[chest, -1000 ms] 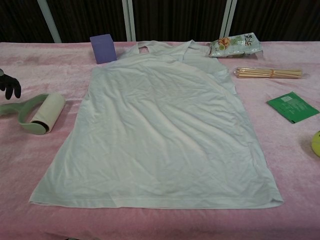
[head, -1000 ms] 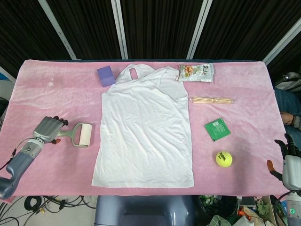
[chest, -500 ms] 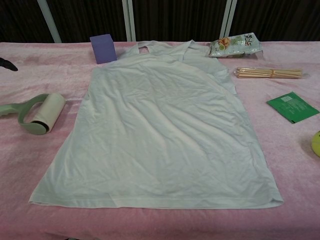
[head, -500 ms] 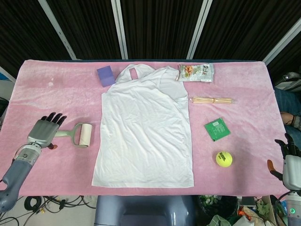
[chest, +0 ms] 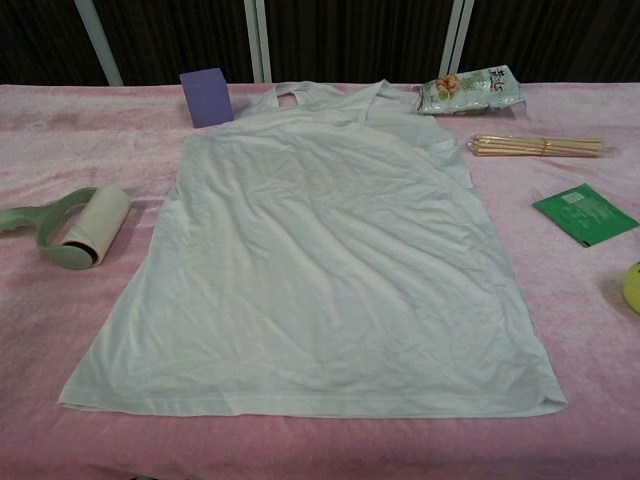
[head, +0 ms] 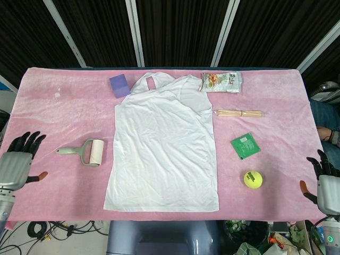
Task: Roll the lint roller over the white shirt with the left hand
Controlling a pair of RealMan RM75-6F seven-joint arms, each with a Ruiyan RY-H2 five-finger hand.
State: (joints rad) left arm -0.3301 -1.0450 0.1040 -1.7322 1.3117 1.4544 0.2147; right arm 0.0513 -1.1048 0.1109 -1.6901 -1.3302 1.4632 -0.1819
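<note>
My left robot hand [head: 15,166] hangs empty, fingers apart, at nine o'clock of the lint roller [head: 87,152], which lies ungrasped beside the white shirt [head: 162,149], already let go.

Bright even overhead light, soft shadows, both views sharp, chest view slightly washed

Two robot hands flank the pink table [head: 64,114]: the left hand [head: 16,163] and right hand [head: 325,180] each have silver-grey palm shells, black fingers and an orange-tipped thumb.
</note>
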